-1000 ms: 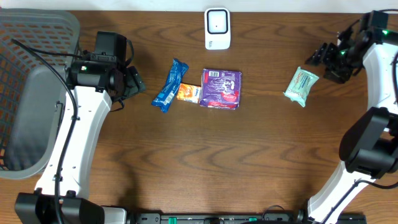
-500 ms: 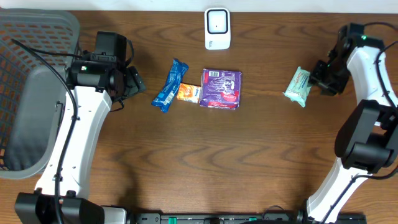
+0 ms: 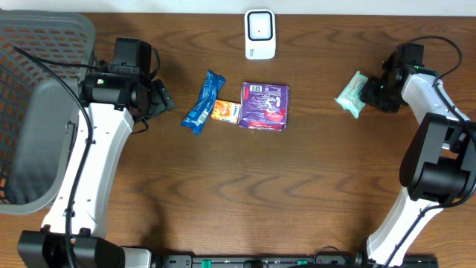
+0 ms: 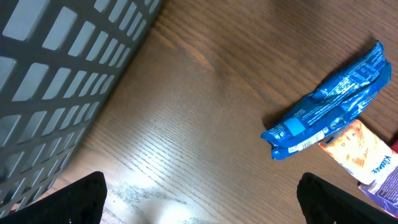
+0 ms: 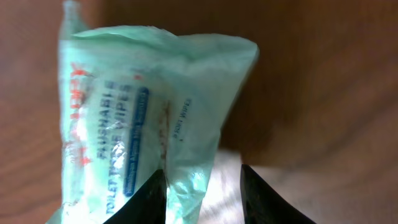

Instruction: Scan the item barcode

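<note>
Wipes pack (image 3: 351,94) on right side of table (image 3: 312,186), well apart from scanner (image 3: 259,33) at far edge centre.

Overhead: right gripper (image 3: 370,92) at pack's right end, touching it. Left gripper (image 3: 160,99) parked between basket (image 3: 44,45) and blue wrapper (image 3: 203,102), not involved.

Left wrist: left gripper spread wide, fingertips (image 4: 84,198) at frame corners, nothing between. Blue wrapper and orange sachet (image 4: 364,152) ahead.

Right wrist: pack fills left half of frame, thin green film, printed face up. No barcode visible, likely on underside. Jaws half closed astride its near corner; one finger (image 5: 152,196) against film, sliver of table showing before the other. Cannot tell if pinch has bitten.

Handling guess: light, soft, squashy, film slick. Likely to sag and twist from a corner grip. Better hold across sealed end seam, deep in jaws, then turn barcode face toward scanner.
</note>
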